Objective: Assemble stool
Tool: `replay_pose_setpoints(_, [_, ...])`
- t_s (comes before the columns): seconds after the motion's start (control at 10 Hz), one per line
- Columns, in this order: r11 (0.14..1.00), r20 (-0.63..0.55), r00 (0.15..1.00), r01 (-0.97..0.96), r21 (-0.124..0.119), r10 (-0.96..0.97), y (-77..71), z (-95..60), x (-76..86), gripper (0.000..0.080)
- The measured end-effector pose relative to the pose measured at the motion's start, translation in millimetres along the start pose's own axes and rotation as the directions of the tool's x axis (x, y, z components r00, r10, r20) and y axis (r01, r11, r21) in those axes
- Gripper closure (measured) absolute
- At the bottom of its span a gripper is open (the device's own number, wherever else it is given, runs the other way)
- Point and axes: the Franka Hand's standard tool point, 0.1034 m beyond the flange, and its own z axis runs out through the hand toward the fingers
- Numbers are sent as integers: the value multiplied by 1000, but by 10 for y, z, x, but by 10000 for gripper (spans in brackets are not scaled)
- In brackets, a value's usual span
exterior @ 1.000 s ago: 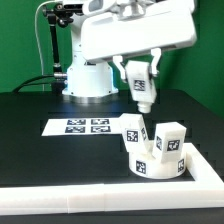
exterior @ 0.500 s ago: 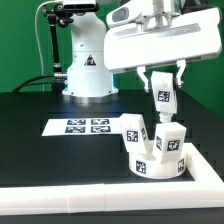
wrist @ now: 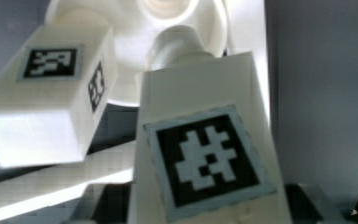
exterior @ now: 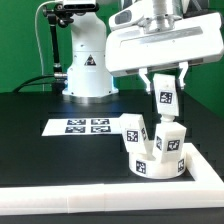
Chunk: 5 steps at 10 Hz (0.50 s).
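The white round seat point(exterior: 158, 166) lies near the border wall with two tagged legs standing in it, both leaning outward. My gripper point(exterior: 165, 101) hangs above them, shut on a third white tagged leg point(exterior: 165, 100) held upright in the air. In the wrist view that leg point(wrist: 202, 130) fills the middle between my fingers point(wrist: 108, 195), with the seat point(wrist: 149, 25) and another leg point(wrist: 48, 90) below it.
The marker board point(exterior: 82, 126) lies flat on the black table to the exterior view's left of the seat. The white L-shaped border wall point(exterior: 110, 195) runs along the front and the right. The robot base point(exterior: 88, 75) stands behind.
My gripper has moved to the exterior view's right with the leg, from over the left leg to over the right leg. In the last half second it barely shifted.
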Motion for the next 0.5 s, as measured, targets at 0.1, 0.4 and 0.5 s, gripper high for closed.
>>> replay_pose_setpoints(0.1, [1000, -3, 1000, 17, -8, -17, 62, 20, 23, 471])
replay_pose_setpoints(0.4, [1000, -6, 1000, 19, -8, -19, 43, 21, 6, 471])
replay_pose_setpoints(0.5, [1000, -6, 1000, 19, -8, -19, 42, 23, 3, 471])
